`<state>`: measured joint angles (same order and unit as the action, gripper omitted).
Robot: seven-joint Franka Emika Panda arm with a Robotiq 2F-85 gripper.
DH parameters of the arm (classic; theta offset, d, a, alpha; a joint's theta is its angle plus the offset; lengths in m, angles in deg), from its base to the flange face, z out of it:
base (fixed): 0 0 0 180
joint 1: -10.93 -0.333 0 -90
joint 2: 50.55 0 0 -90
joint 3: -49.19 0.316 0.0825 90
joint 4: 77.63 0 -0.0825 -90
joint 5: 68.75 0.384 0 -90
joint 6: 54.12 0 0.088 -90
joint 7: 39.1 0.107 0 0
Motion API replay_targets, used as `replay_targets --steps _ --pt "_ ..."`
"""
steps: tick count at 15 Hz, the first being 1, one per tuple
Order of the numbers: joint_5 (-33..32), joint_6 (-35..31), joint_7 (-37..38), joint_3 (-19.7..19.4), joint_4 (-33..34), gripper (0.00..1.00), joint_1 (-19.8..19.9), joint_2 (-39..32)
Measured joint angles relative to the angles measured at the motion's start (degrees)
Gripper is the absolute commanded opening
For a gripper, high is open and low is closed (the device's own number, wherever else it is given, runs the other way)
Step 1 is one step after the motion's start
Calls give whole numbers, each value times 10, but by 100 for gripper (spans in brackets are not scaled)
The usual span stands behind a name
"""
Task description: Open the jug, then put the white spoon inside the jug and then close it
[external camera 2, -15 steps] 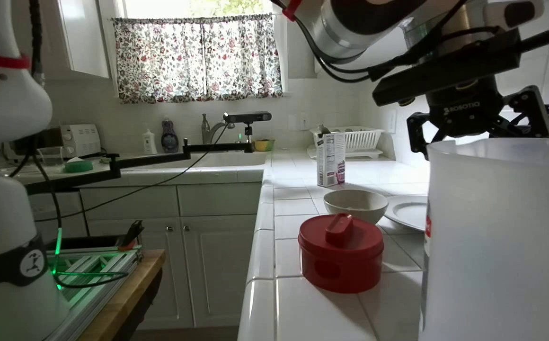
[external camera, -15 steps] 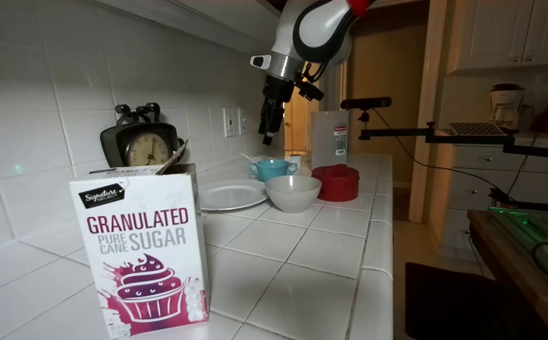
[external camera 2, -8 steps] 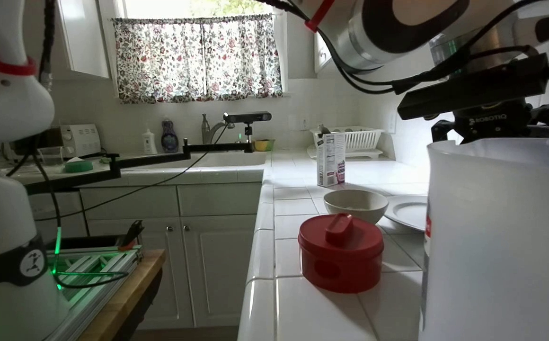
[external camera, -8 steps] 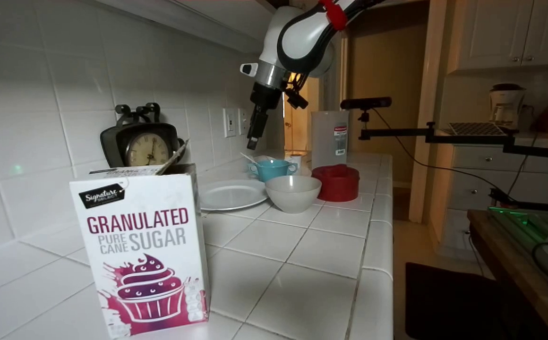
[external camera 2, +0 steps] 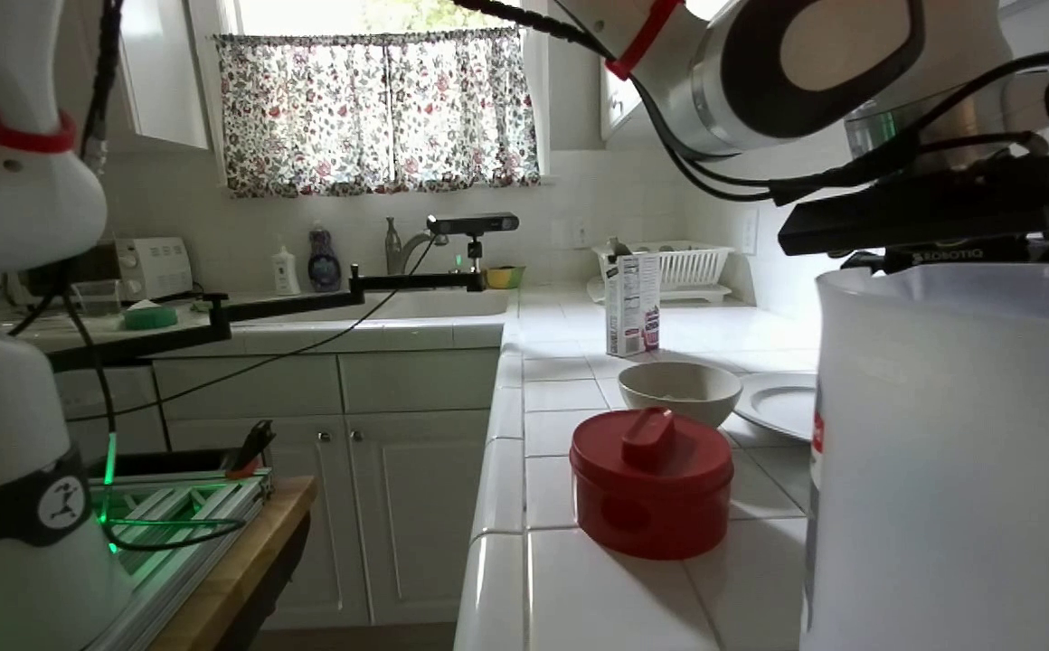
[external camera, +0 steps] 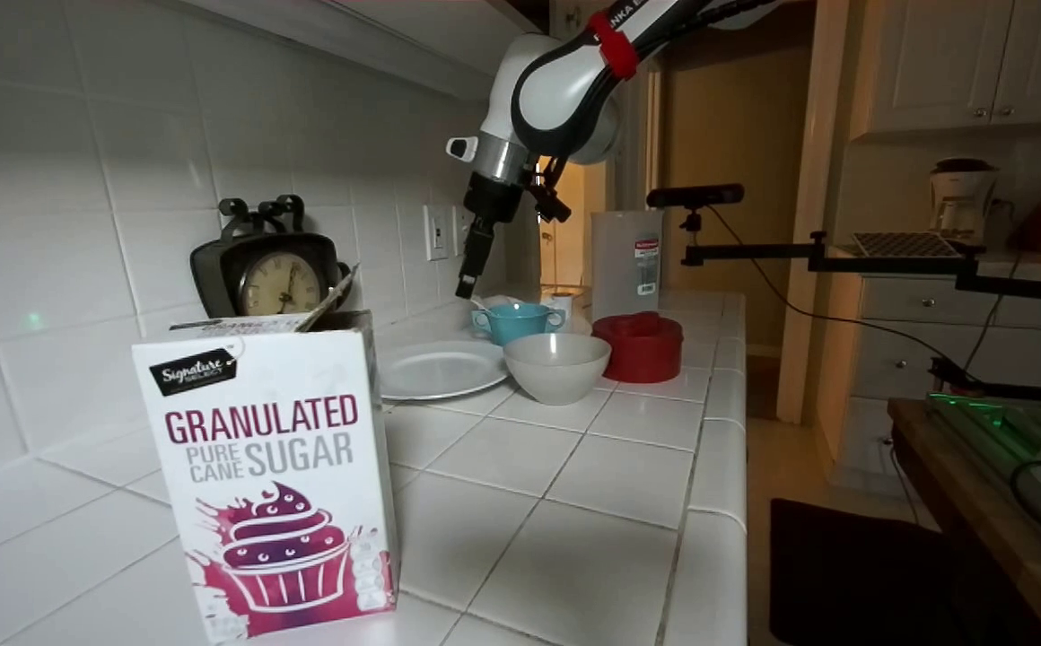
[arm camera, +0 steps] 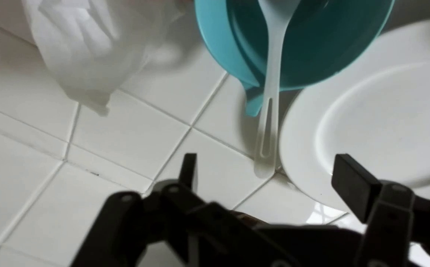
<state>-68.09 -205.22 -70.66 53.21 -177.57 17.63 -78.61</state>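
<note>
The sugar carton [external camera: 265,475], back from the front edge of the counter [external camera: 592,484], reads "Signature SELECT" and "GRANULATED PURE CANE SUGAR"; the arm [external camera: 564,94] shows "NKA E". Lettering [external camera 2: 964,257] on the gripper [arm camera: 269,174] spells "ROBOTIQ". The label [external camera: 646,269] on the jug [external camera: 613,269] is illegible.

Free tile [arm camera: 218,172] flanks the white spoon [arm camera: 272,74]; a plate [arm camera: 385,122] crowds opposite.
</note>
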Motion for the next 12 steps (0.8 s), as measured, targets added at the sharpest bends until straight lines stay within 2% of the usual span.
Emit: replay_targets --steps 3,8,12 --pt "0 0 6 2 3 36 1 -5" --pt "0 0 8 5 3 0 3 -5" --pt "0 0 9 9 3 4 6 -5"
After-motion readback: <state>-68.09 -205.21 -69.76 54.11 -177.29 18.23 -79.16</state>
